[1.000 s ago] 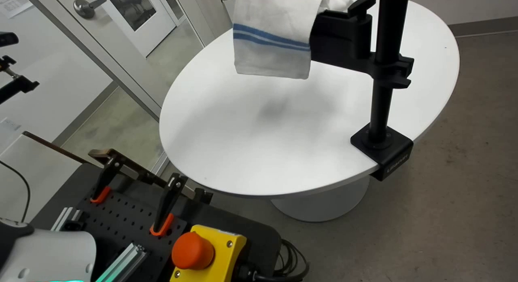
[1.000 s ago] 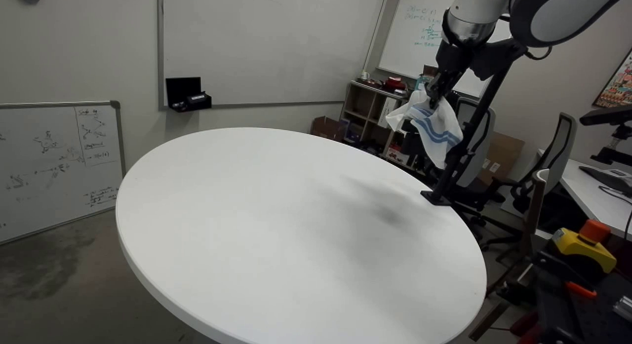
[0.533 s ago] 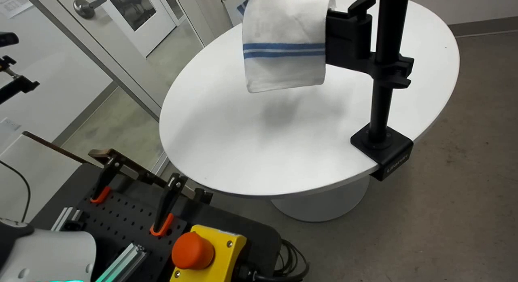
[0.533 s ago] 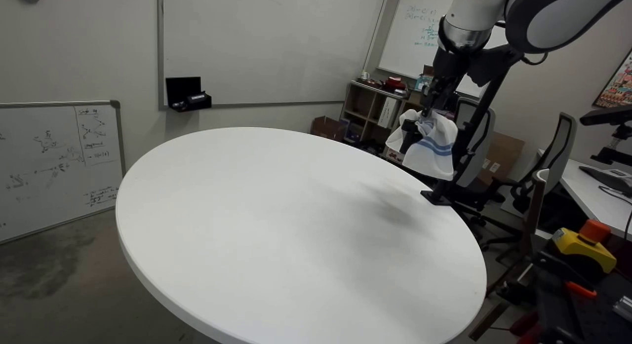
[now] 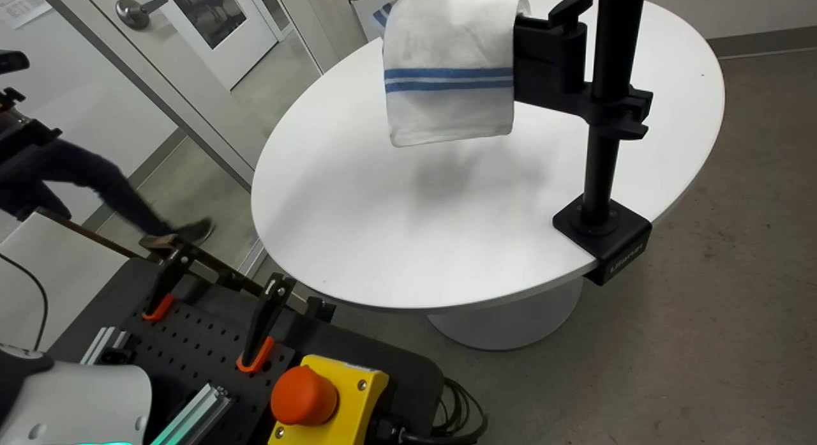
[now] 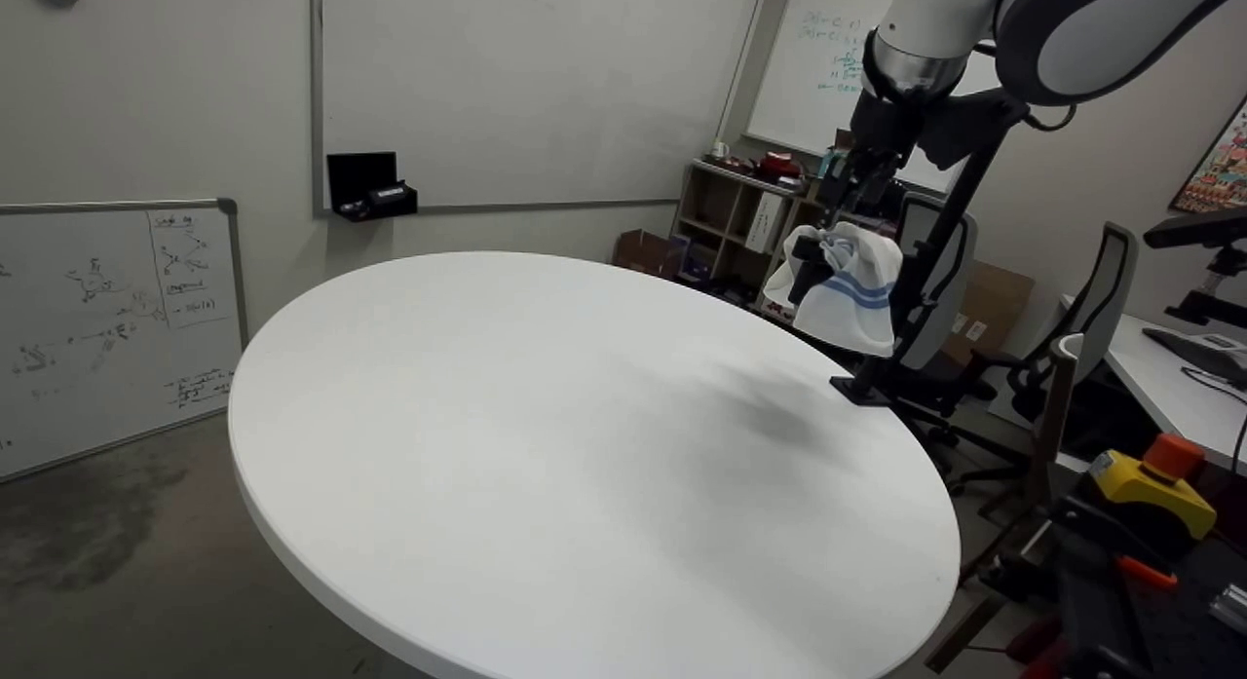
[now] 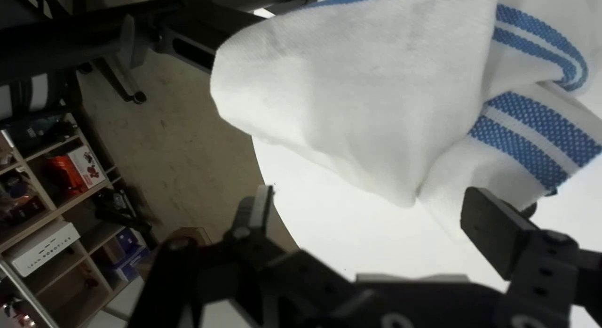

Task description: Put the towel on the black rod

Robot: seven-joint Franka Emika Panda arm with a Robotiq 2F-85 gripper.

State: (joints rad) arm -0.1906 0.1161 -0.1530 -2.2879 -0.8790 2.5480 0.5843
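Jaws standing apart, towel (image 5: 450,65) hanging on the black rod (image 5: 549,62)

You are hovering the gripper (image 7: 369,215) just above the draped towel, and its jaws are standing released, wide apart. In the wrist view, white tabletop and a drooping fold are showing between them, but you are pinching no cloth that can be seen. Whether either jaw is brushing the towel, you cannot tell.

The towel is straddling the black rod, well up off the round white table (image 5: 351,241), its near side hanging down with the stripes running roughly along the rod. In an exterior view, the black rod (image 6: 812,268) is showing between the folds at its free end. The rod's long axis is reaching sideways from the upright pole (image 5: 602,167), whose clamp base (image 5: 616,241) is sitting on the table's edge, inward over the tabletop; the towel is hanging across that axis.

Your coming move is turning on how the towel is lying from the jaws: ahead of them in the wrist view, and nearer the jaw on that view's right, where a striped fold is passing close behind. The jaw on that view's left is standing clear.

You are probably finishing the release, with the task all but done, and the next move is likely calling for backing straight up. You are risking that closer jaw snagging the fold and dragging the towel toward the free end.
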